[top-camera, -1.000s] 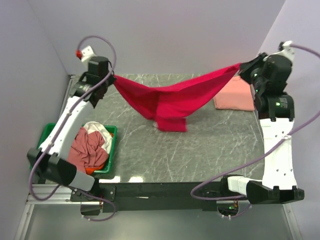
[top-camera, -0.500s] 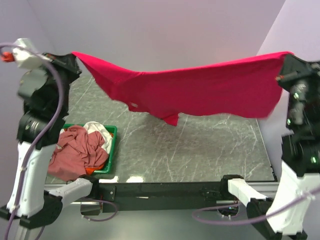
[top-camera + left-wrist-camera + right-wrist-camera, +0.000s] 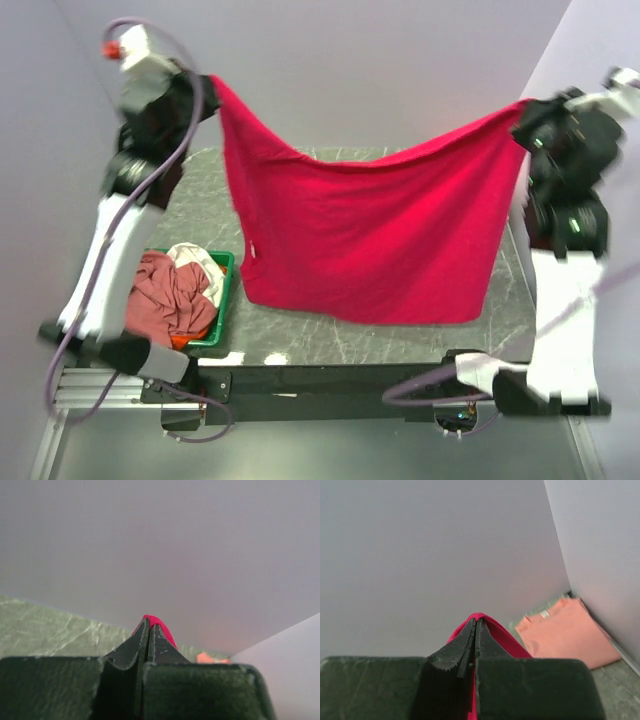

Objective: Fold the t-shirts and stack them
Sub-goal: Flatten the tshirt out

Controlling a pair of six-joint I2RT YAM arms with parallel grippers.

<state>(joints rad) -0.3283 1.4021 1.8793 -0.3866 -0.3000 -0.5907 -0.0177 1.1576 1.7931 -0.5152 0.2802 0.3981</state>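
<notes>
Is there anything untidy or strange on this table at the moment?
Only the green tray looks untidy: crumpled t-shirts lie heaped in it. The red t-shirt hangs spread between the left end effector and the right end effector, with no damage visible.

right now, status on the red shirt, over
Left gripper shut on one corner, right gripper on the other. Red t-shirt hangs spread between them. Folded salmon t-shirt on table, far right.

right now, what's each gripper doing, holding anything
left gripper: shut on one top corner of the red t-shirt
right gripper: shut on its other top corner
</notes>
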